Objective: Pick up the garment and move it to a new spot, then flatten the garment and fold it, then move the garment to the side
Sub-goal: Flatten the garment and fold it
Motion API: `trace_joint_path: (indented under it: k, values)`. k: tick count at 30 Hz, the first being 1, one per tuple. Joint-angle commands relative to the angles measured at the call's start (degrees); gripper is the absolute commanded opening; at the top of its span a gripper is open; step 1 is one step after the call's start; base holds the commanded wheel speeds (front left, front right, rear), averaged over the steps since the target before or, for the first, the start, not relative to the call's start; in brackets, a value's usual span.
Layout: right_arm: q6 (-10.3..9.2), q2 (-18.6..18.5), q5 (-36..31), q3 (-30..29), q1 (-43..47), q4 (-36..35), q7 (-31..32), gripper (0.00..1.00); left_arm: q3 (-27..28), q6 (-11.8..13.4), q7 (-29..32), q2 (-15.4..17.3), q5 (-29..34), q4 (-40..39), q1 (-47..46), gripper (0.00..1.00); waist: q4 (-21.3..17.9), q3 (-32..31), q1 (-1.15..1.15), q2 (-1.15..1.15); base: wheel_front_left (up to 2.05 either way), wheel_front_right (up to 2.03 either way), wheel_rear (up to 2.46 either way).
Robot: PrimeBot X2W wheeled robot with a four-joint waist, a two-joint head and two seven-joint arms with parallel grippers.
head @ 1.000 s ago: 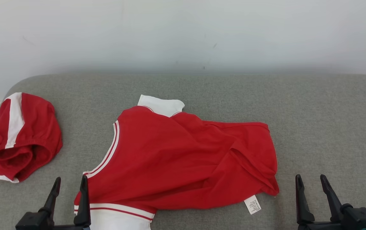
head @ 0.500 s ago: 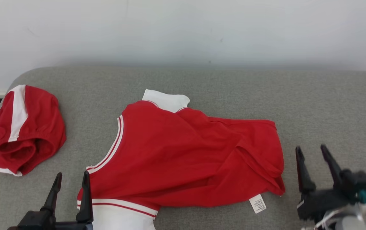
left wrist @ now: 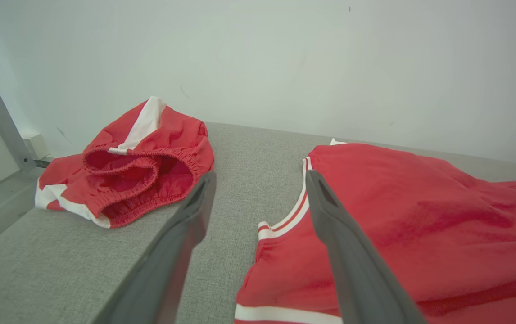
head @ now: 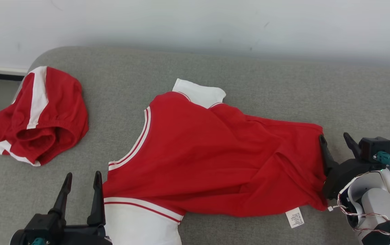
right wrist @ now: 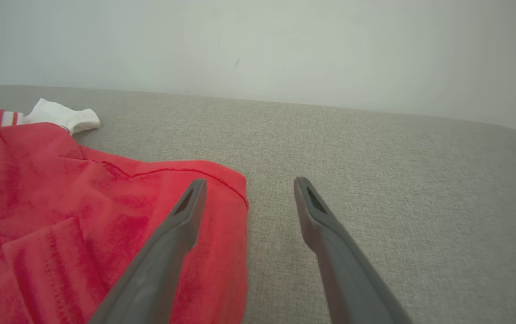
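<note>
Centrally on the grey woven upholstered surface [head: 266, 85] lies the red short-sleeved garment with white striped trim [head: 215, 156], spread out but rumpled, with folds across its right half. One of its white sleeves points toward the pale wall [head: 195, 20], and a small white printed care label [head: 294, 217] sticks out from its near edge.

The right gripper [head: 334, 136] sits at the garment's far right corner with its two dark fingers spread wide and nothing between them. In the right wrist view one finger lies over the red hem and the other over bare grey fabric. Whether either finger touches the cloth cannot be told.

The left gripper [head: 82, 175] stands at the lower left, jaws likewise wide apart and empty. One finger is just beside the white-striped edge of the garment – the other is over plain grey surface.

Well apart on the left, near the surface's rounded corner, a crumpled pair of red shorts with a white side stripe [head: 45, 115] lies in a heap, its elastic waistband gaping toward the left gripper.
</note>
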Motion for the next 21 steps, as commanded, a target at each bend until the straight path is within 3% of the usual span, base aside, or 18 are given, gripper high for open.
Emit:
trace_joint_path:
  k: [1, 4, 5, 6, 7, 14, 21]
  values:
    - [0.06, -0.29, 0.62, 0.09, -0.86, 1.23, 0.25, 1.00, -0.13, -0.06, -0.20, -0.15, -0.07, 0.08, -0.80, 1.00, 1.25, 1.22, -0.01, 0.00, 0.00, 0.00, 0.00]
    - [0.07, -0.13, 1.73, 0.80, -2.05, 5.67, 0.81, 1.00, -0.49, -0.01, -0.20, -0.12, -0.49, -0.03, -1.22, 1.00, 1.83, 2.01, -0.01, 0.00, 0.00, 0.00, 0.00]
    - [0.06, 0.19, 2.11, 1.18, -2.28, 7.04, 1.12, 0.71, -0.55, -0.02, -0.19, -0.06, -0.66, -0.05, -1.25, 1.00, 1.91, 2.13, -0.01, 0.00, 0.00, 0.00, 0.00]
    - [0.07, 0.48, 2.54, 1.63, -2.64, 8.07, 1.03, 0.07, -0.57, -0.02, -0.20, 0.01, -0.77, -0.09, -1.29, 1.00, 1.90, 2.31, -0.01, 0.00, 0.00, 0.00, 0.00]
    - [0.06, 0.52, 2.97, 2.05, -3.15, 8.79, 0.62, 0.00, -0.54, -0.02, -0.20, 0.05, -0.92, -0.12, -1.41, 1.00, 1.88, 2.44, -0.01, 0.00, 0.00, 0.00, 0.00]
    - [0.06, -1.37, 4.08, 4.49, -7.70, 9.17, -5.58, 0.00, -0.68, -0.03, -0.20, -0.05, -0.97, 0.22, -2.11, 1.00, 0.89, 2.56, -0.01, 0.00, 0.00, 0.00, 0.00]
    - [0.06, -3.56, 5.03, 6.22, -13.41, 8.28, -6.71, 0.00, -1.44, -0.03, -0.20, -0.36, -1.17, 0.61, -2.10, 1.00, 0.62, 1.89, -0.01, 0.00, 0.00, 0.00, 0.00]
